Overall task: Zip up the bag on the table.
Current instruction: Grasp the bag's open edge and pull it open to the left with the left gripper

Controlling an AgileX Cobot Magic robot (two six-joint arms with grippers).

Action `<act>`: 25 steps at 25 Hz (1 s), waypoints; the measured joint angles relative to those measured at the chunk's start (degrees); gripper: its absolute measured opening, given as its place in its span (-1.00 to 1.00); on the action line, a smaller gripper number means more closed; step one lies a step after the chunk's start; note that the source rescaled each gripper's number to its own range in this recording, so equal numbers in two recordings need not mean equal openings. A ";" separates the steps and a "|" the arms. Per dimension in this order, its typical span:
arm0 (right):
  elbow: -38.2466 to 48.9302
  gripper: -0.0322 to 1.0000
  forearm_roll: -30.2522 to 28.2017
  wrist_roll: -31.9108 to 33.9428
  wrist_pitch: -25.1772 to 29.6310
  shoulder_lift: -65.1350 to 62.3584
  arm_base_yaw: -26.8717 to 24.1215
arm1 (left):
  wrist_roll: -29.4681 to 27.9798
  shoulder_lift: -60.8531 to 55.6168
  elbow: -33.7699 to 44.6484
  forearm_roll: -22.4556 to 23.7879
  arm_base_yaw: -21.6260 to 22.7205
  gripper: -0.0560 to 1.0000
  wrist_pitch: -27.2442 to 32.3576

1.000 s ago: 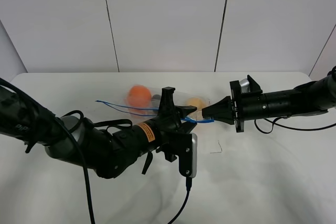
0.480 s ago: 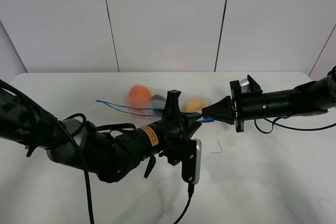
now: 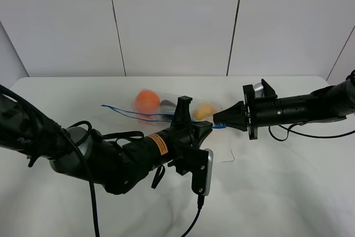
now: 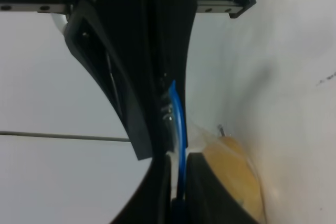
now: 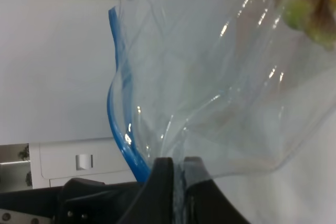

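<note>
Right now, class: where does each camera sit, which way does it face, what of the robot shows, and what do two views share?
Exterior high: mounted high, facing across the table to the wall; both arms show.
Left wrist: on the left arm, looking along the left gripper, shut on the blue zipper.
Right wrist: on the right arm, looking along the right gripper, shut on the bag.
Both wrist views share the zipper.

Left gripper (image 4: 178, 163) — closed — pinches zipper strip (image 4: 177, 111) (blue).
</note>
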 joint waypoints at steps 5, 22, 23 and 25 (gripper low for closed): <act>0.00 -0.94 0.05 0.00 0.00 0.00 0.00 | 0.78 0.00 1.08 -1.27 0.00 -0.89 -1.10; 0.00 -0.94 0.63 0.00 0.01 0.00 0.00 | 2.44 -6.21 9.55 -3.79 11.91 -0.89 -2.72; 0.00 -0.94 0.69 0.00 0.01 0.00 0.00 | 2.44 -6.29 9.72 -3.94 13.00 -0.89 -2.72; 0.00 -0.94 0.69 0.00 0.01 0.00 0.00 | 2.44 -6.29 9.99 -4.80 15.03 -0.89 -2.72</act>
